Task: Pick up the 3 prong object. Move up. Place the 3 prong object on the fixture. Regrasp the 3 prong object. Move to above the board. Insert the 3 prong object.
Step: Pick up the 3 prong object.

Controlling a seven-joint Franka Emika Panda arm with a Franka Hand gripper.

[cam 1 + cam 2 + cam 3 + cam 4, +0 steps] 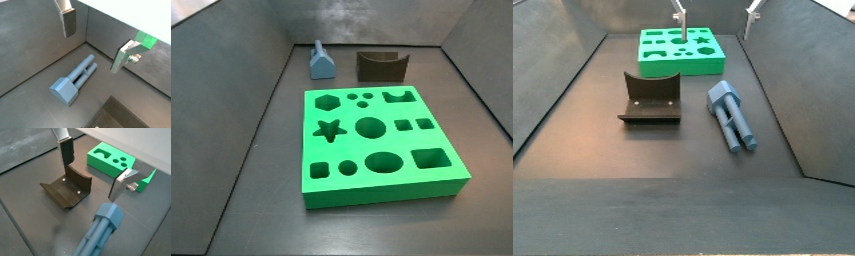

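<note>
The steel-blue 3 prong object (pixel 73 82) lies flat on the dark floor, and both wrist views show it (pixel 100 230). In a side view it (pixel 731 115) rests to the right of the fixture (pixel 649 95), prongs toward the camera. The dark fixture (pixel 67 190) with its U-shaped notch stands beside it. My gripper (pixel 716 15) hangs open high above the 3 prong object. Nothing sits between its fingers (pixel 69 22), and it touches no piece.
Grey walls enclose the floor on all sides. The board (pixel 378 150) fills the middle in a side view, with the 3 prong object (pixel 322 62) and the fixture (pixel 381 65) behind it near the back wall; the gripper does not show there.
</note>
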